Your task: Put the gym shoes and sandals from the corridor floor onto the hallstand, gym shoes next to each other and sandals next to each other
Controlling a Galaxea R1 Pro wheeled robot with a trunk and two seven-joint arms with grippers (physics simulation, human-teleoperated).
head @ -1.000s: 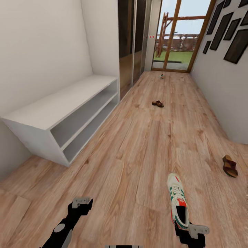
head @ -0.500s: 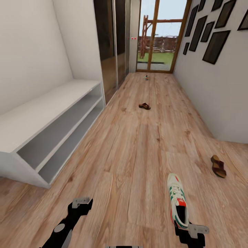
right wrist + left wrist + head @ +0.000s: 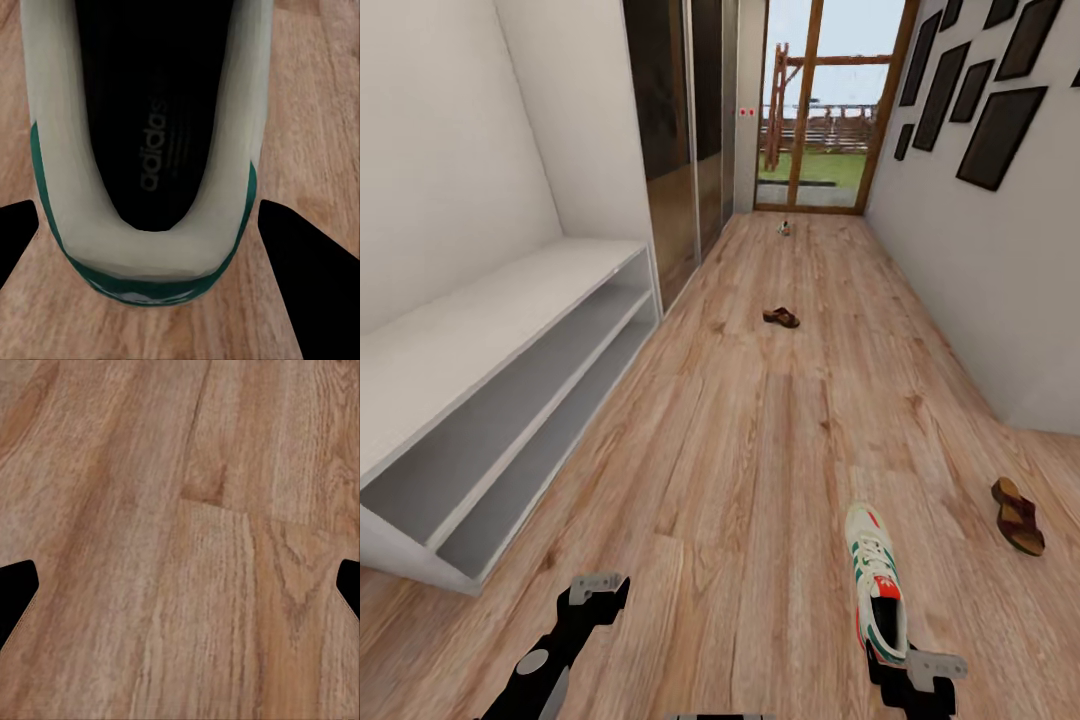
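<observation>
The right pincer holds one white sneaker [image 3: 877, 583] above the wooden plank floor, with its toe pointing down the corridor. One brown sandal [image 3: 1018, 515] lies close to the right wall, and another sandal [image 3: 781, 317] lies farther along the middle. The pale shoe rack [image 3: 490, 370] stands on the floor by the left wall.

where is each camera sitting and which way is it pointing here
Head view: on the robot's head, looking forward and down the corridor floor; both arms show, left pincer, right pincer.
Left wrist view: near the left pincer, facing bare floor; dark fingertips at the edges.
Right wrist view: near the right pincer, facing the heel of the sneaker.
Shared: the sneaker also shows in the head view.
</observation>
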